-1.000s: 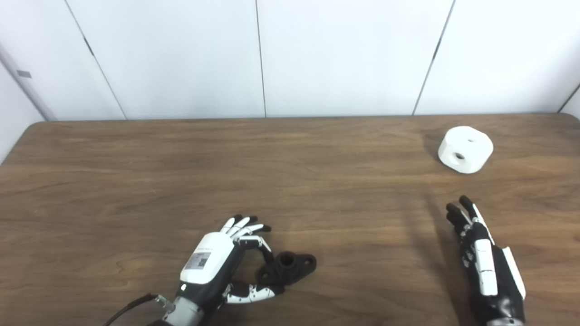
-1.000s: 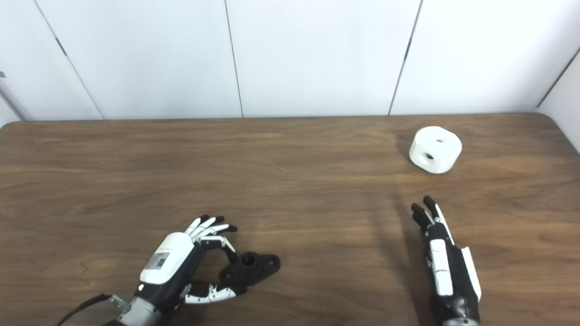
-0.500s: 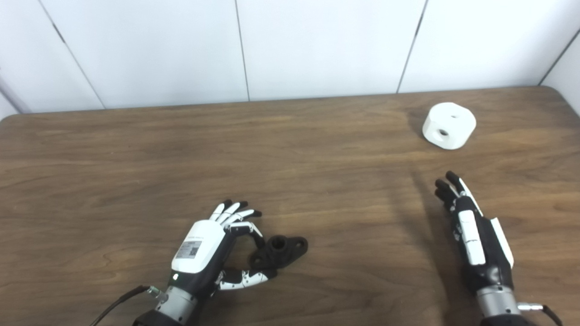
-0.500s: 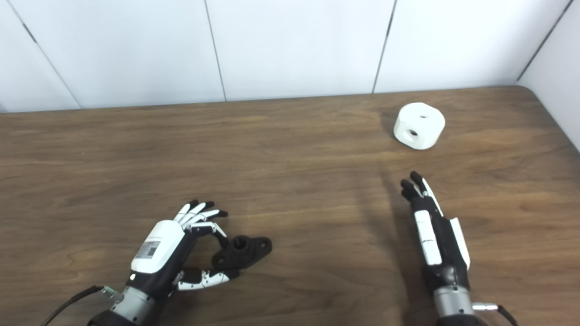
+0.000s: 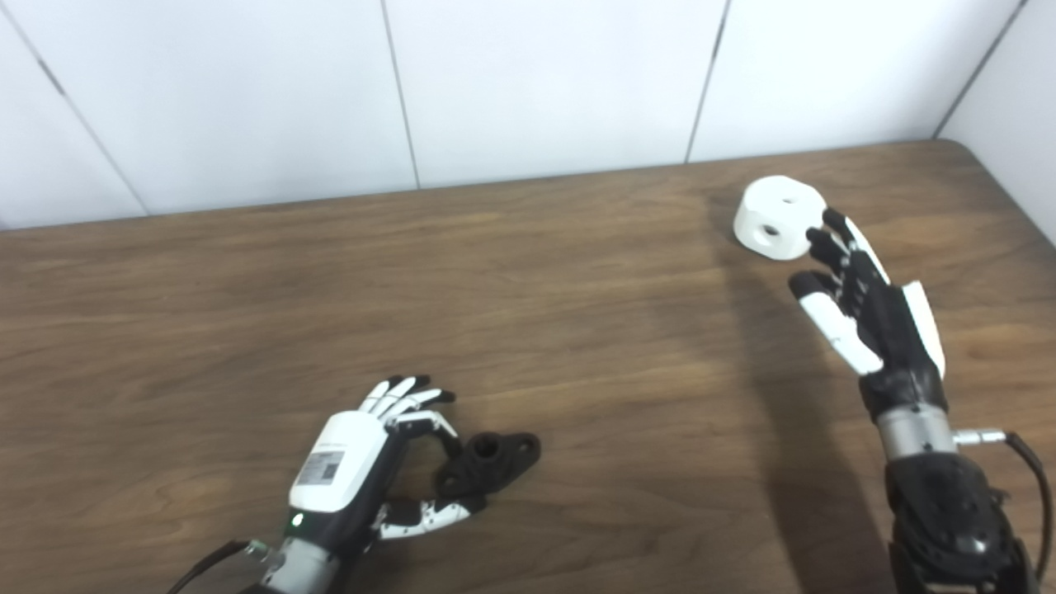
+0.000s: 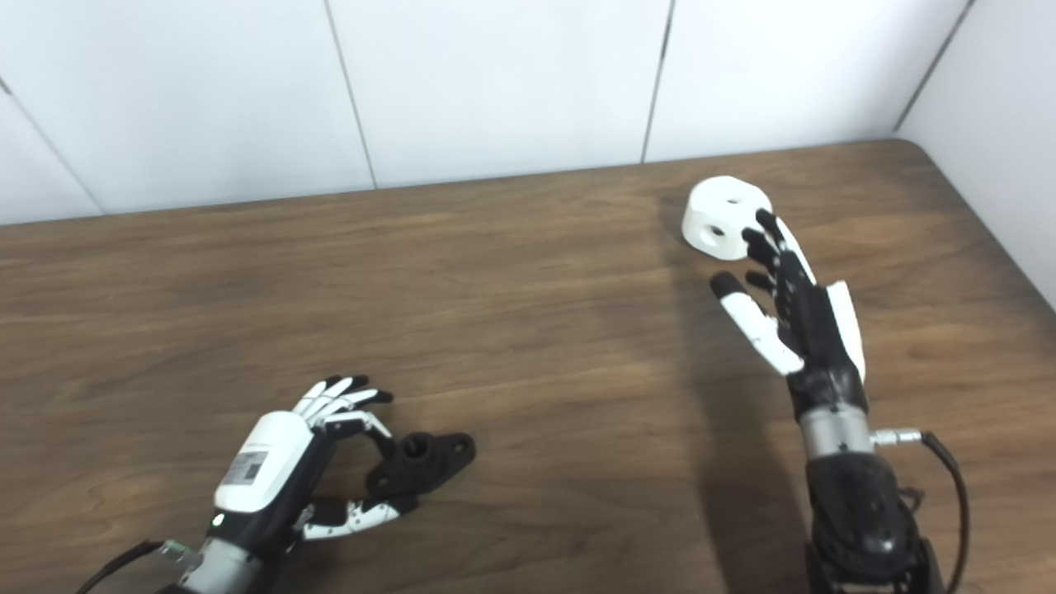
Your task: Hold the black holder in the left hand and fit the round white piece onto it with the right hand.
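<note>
The black holder (image 5: 495, 458) lies flat on the wooden table (image 5: 577, 289) near the front. My left hand (image 5: 351, 470) rests beside it, with one bent finger and the thumb pressed on either side of its near end; the other fingers stretch out. The round white piece (image 5: 775, 219), with a hole on top and one in its side, sits at the far right. My right hand (image 5: 866, 309) hovers just to its right, open, its fingertips level with the piece's right edge and its thumb spread below. I cannot tell whether they touch it.
White wall panels stand right behind the table's far edge, and a side wall closes in at the right corner (image 6: 949, 148). A cable (image 5: 1027, 462) hangs off my right wrist.
The camera has swung to the right. My right hand has risen and reached forward from mid-table up to the white piece, its thumb spreading. The left hand and holder have kept their pose.
</note>
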